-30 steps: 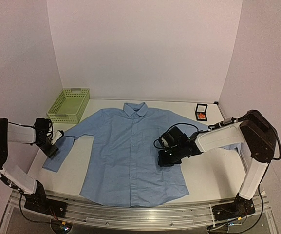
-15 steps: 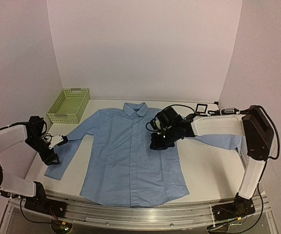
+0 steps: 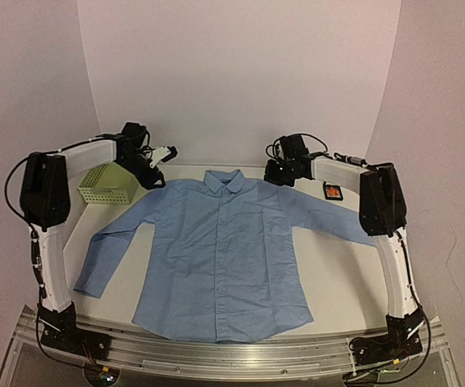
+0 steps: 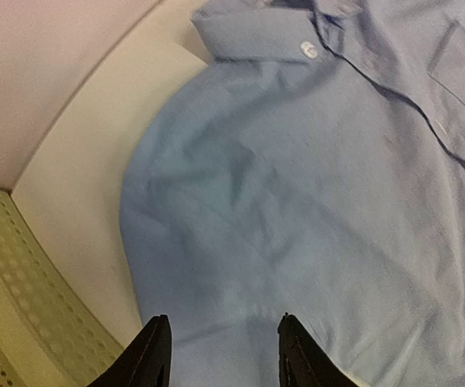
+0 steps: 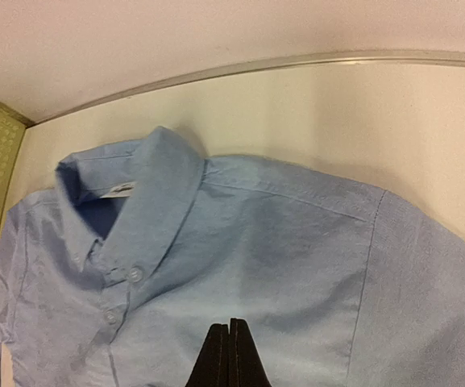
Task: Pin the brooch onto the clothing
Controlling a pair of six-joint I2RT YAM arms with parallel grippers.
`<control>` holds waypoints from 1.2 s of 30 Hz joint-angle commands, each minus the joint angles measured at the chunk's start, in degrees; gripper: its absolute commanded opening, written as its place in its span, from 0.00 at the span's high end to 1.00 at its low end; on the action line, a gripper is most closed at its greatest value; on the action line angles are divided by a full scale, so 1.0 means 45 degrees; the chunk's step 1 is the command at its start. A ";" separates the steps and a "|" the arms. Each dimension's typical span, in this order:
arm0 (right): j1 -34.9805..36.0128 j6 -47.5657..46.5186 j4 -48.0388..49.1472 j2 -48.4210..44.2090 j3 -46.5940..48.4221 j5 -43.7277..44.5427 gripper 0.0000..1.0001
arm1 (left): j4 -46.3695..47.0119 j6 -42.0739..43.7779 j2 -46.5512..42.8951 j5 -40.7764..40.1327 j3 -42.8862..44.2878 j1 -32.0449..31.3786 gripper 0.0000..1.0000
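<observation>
The clothing (image 3: 220, 250), a light blue button-up shirt, lies spread flat on the table with its collar (image 3: 223, 179) at the back. The brooch (image 3: 332, 191), a tiny orange-red ornament, sits in a small black box to the right of the shirt's shoulder. My left gripper (image 3: 153, 178) hangs over the shirt's left shoulder (image 4: 296, 201). In the left wrist view it (image 4: 222, 343) is open, with only cloth below the fingers (image 4: 155, 355). My right gripper (image 3: 279, 175) is over the other shoulder, and in the right wrist view it (image 5: 230, 343) is shut on nothing, just above the cloth (image 5: 296, 258).
A pale green plastic basket (image 3: 111, 184) stands at the back left, right beside my left gripper; its perforated wall (image 4: 14, 306) shows in the left wrist view. White walls close in the table at the back and on both sides.
Both arms have swung to the back of the table: the left from the sleeve cuff to the left shoulder, the right from the shirt front to the right shoulder. The left sleeve is still bent.
</observation>
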 commanded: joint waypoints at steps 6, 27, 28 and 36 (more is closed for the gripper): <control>-0.0344 0.1526 -0.0015 0.2837 0.3061 -0.1181 1.00 | 0.3340 -0.1646 0.4543 -0.2084 0.4650 -0.1364 0.57; 0.2451 0.0487 -0.0034 -0.3799 -0.6790 -0.1053 1.00 | 0.5719 -0.1530 0.8299 -0.2185 0.6899 -0.2265 0.60; 0.2643 0.0750 -0.0041 -0.3917 -0.7280 -0.1142 1.00 | 0.5725 -0.1494 0.8598 -0.2300 0.7216 -0.2264 0.60; 0.3255 0.1478 -0.0195 -0.4949 -1.0352 -0.0944 1.00 | 0.6428 -0.1173 0.9611 -0.3710 0.7338 -0.2201 0.62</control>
